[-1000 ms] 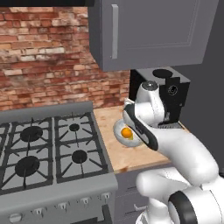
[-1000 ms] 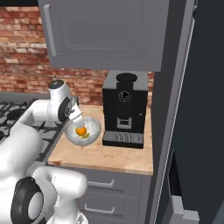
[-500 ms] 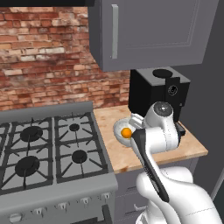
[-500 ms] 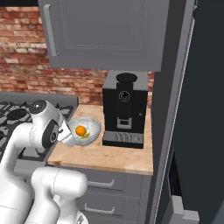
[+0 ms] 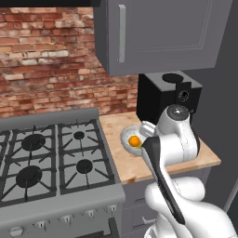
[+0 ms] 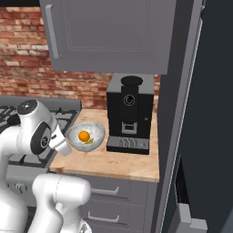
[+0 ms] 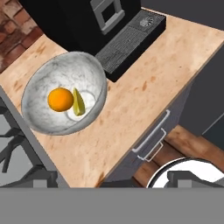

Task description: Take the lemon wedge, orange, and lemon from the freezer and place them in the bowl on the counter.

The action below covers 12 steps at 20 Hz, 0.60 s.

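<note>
Orange (image 7: 60, 99) and lemon wedge (image 7: 78, 102) lay touching in the bowl (image 7: 42, 80) near the counter's (image 7: 144, 83) stove-side edge. Lemon unseen, presumably left in the freezer. Finger spread: cannot tell. Best swung wide of the coffee machine (image 6: 130, 112) toward the freezer.

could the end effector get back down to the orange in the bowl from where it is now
Probably yes. The orange lies uncovered in the open bowl beside the lemon wedge, and the hand view looks down on it with nothing between. The coffee machine stands beside the bowl, not over it.
</note>
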Motion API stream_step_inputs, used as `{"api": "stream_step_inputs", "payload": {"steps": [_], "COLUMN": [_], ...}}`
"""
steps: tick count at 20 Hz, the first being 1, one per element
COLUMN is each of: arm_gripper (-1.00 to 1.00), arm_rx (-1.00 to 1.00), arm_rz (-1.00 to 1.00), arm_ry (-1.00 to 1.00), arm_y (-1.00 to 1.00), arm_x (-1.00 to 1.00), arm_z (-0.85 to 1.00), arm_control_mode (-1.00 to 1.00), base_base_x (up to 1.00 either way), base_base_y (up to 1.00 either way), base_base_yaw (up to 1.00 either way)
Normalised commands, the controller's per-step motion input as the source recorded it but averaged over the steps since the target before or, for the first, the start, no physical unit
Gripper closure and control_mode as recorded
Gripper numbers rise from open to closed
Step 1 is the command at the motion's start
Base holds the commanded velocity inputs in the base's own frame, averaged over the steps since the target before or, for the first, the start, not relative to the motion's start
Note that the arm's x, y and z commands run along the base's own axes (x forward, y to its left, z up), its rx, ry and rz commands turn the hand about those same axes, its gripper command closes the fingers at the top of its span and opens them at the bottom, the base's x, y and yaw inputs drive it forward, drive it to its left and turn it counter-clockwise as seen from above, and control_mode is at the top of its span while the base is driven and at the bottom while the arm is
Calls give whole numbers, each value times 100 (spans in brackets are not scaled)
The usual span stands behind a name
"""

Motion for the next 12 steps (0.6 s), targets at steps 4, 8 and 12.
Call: {"api": "stream_step_inputs", "payload": {"steps": [4,8,12], "arm_gripper": [-100,-100,-100], "arm_rx": [0,0,0], "arm_rz": [0,0,0], "arm_ry": [-2,-3,-1], "arm_y": [0,0,0], "arm_x": [-21,-21,-11], "arm_z": [0,0,0], "arm_control_mode": [-100,-100,-100], "base_base_x": [0,0,0], "base_base_y": [0,0,0], "base_base_yaw": [0,0,0]}}
